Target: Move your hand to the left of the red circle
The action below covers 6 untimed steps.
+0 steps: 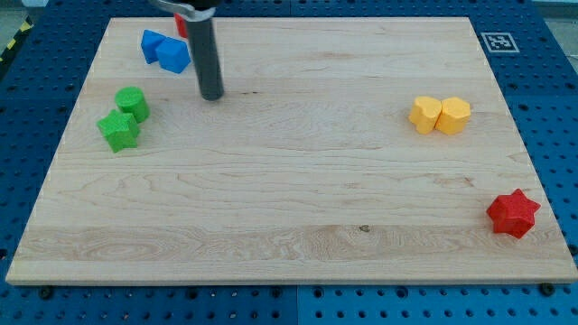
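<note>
At the view's top left, the tip (pixel 211 96) rests on the board (pixel 289 226) just right of the blue blocks (pixel 165 51), likely bound for the red circle (pixel 181 24). That shows only as a red sliver behind the rod. No pincer here, just a rod.

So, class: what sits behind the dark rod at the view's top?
A sliver of a red block shows behind the rod, beside the blue blocks. Its shape is covered. My tip rests right of the blue blocks.
</note>
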Tool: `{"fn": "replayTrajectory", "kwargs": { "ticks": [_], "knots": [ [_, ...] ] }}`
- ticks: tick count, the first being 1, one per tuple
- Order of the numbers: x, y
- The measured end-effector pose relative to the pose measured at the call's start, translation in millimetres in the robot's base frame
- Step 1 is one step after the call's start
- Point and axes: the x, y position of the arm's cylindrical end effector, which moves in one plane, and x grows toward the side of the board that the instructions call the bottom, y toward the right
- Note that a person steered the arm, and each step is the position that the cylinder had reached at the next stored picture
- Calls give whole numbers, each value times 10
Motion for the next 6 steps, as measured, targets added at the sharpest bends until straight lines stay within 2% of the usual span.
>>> {"fn": "replayTrajectory", "kwargs": {
  "ticks": [2,3,4,6],
  "knots": [
    [-415,-1150],
    [-985,-1517],
    [-1685,-1541],
    [-1686,-1472]
  ]
}}
